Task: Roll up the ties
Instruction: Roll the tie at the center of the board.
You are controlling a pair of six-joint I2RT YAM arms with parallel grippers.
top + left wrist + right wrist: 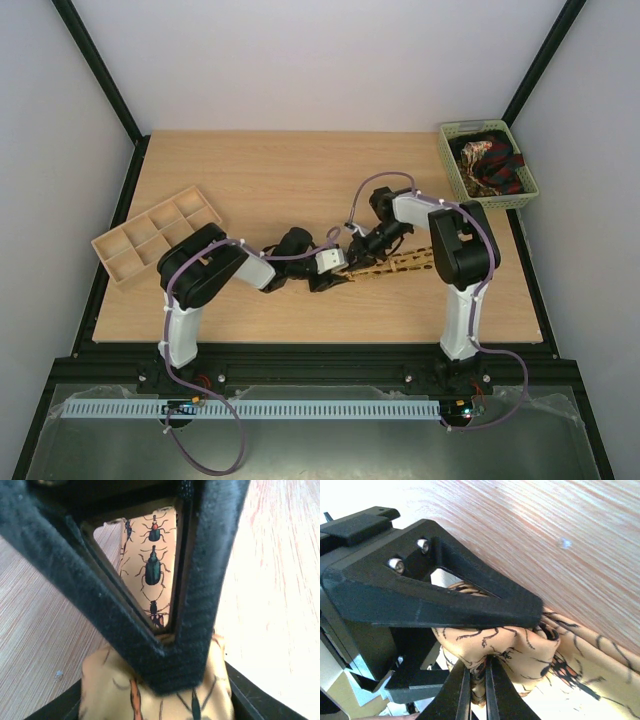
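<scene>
**Both arms on the beetle tie, mid-table**

So the tan-yellow tie, which turns out to be printed with beetles up close, lies on the table between the two arms, near the middle. One end is bunched into a wad, and the rest runs flat off to the right, under the right arm. The left jaws grip that wad from both sides. The right jaws are pinched shut on a fold of the same wad, right up against the left ones. More ties sit in the green basket at the far right corner. A wooden divided tray is over on the left.
</scene>
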